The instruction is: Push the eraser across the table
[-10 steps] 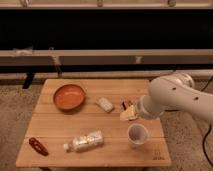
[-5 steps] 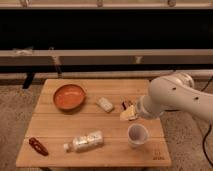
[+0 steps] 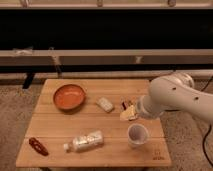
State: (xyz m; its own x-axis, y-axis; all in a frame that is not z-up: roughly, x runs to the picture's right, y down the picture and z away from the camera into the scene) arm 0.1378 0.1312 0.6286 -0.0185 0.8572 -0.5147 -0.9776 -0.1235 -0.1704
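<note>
Wooden desk carries the eraser right of centre; we see the end effector raised just beside it, probably placed for shoving, though we cannot tell its grip state

gripper by eraser, pad obstacle left

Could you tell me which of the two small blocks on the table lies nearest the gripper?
The dark, reddish-topped eraser, right beside the gripper at the right of the table; the pale pad lies farther left.
</note>
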